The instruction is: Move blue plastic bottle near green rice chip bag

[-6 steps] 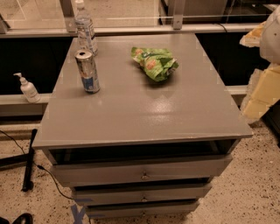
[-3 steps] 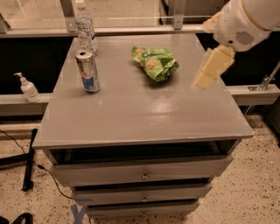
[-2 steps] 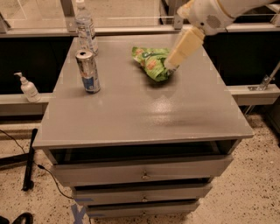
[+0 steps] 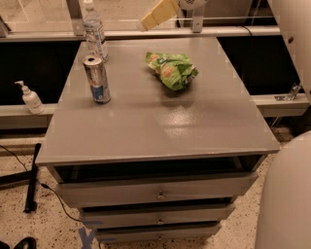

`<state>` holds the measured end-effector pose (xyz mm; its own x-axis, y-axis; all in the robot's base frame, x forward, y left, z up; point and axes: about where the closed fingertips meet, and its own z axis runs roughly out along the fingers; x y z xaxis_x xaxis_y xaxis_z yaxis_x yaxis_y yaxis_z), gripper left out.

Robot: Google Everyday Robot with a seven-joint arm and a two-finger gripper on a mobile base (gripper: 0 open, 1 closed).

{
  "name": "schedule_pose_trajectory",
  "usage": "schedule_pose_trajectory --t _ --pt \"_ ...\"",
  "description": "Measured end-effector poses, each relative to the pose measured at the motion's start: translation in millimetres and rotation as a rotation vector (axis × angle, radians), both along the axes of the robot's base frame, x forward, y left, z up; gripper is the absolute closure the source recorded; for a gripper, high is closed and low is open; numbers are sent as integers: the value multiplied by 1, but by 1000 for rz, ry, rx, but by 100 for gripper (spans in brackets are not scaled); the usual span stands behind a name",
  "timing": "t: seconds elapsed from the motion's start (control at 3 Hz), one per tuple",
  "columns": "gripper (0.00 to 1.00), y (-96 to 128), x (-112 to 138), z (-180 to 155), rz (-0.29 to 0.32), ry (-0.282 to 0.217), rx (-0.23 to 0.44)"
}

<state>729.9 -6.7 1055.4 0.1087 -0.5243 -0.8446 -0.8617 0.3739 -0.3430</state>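
Observation:
The blue plastic bottle point(image 4: 95, 33), clear with a white cap and pale label, stands upright at the table's far left corner. The green rice chip bag point(image 4: 171, 69) lies crumpled on the far middle of the grey table top point(image 4: 160, 121), well to the right of the bottle. My gripper point(image 4: 158, 13) shows as a pale yellowish shape at the top edge, above and behind the table's far edge, between bottle and bag and apart from both. It holds nothing that I can see.
A silver-and-blue drink can point(image 4: 97, 79) stands just in front of the bottle. A small white pump bottle point(image 4: 30, 97) sits on a ledge left of the table. Drawers point(image 4: 158, 194) are below the top. My arm's white body point(image 4: 286, 194) fills the right edge.
My arm has swung in from the right, passed over the bag and moved to the far top of the view. The bottle, can and bag have not moved.

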Motion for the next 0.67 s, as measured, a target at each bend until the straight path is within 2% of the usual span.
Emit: schedule_pose_trajectory --t 0.33,0.67 --pt "0 1 0 -1 1 2 -1" --pt "0 13 11 -6 -25 7 51"
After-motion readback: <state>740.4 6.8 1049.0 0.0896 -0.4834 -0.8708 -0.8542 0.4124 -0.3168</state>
